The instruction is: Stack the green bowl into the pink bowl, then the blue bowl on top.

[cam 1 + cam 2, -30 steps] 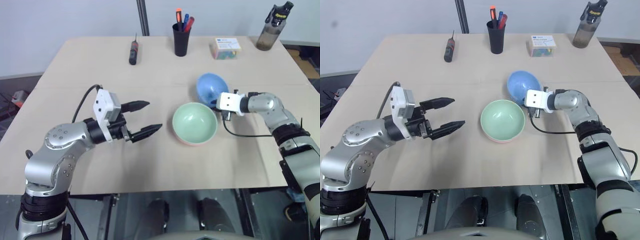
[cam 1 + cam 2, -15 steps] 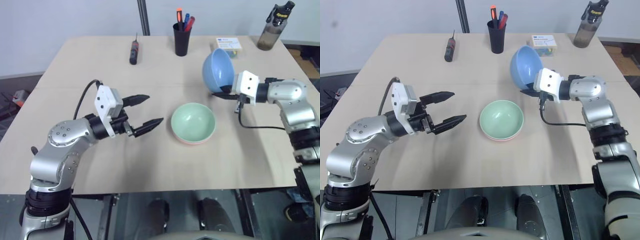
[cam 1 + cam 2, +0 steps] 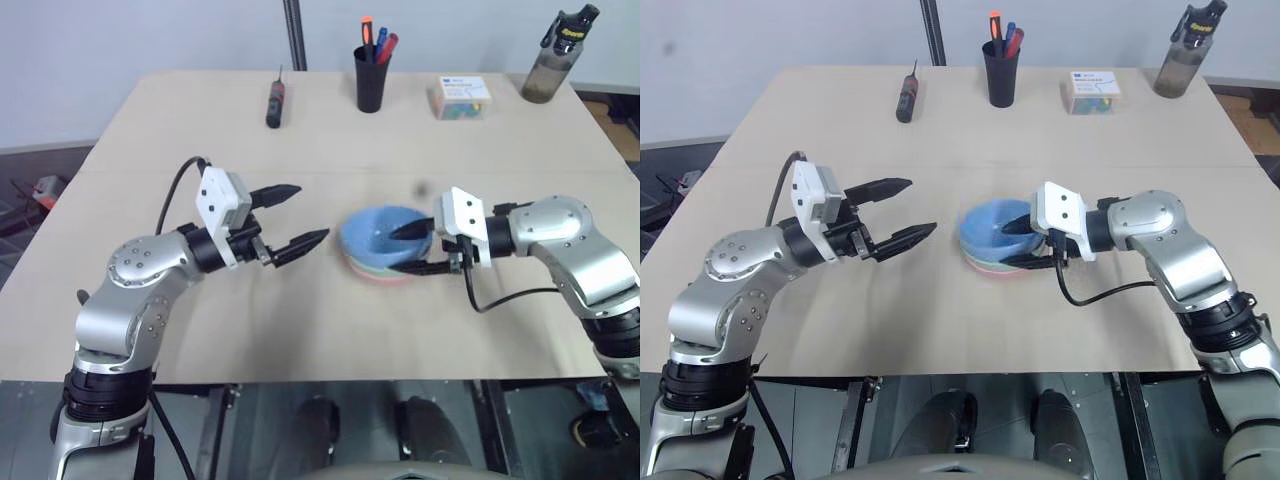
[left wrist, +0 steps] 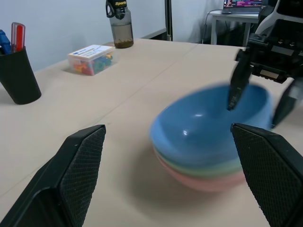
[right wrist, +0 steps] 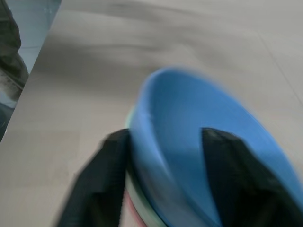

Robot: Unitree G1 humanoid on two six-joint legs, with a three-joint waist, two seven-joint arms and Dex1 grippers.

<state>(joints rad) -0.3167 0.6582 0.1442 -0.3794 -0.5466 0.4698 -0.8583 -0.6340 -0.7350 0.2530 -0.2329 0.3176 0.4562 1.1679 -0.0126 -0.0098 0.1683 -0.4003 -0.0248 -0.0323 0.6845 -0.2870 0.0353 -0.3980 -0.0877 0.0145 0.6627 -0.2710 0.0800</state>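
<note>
Left gripper (image 3: 295, 216) spread wide above the table (image 3: 300, 320), blue bowl (image 3: 380, 235) nested atop green bowl (image 4: 201, 166) and pink bowl (image 4: 208, 182) mid-table, right gripper (image 3: 418, 249) parted astride its rim, beyond, screwdriver (image 3: 273, 103), pen cup (image 3: 370, 85), labelled box (image 3: 458, 97) with unreadable print, bottle (image 3: 555, 58).

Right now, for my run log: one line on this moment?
stack: sky-blue bowl atop mint-green, salmon-pink bowls | right gripper: open, straddling blue rim | left gripper: open
</note>
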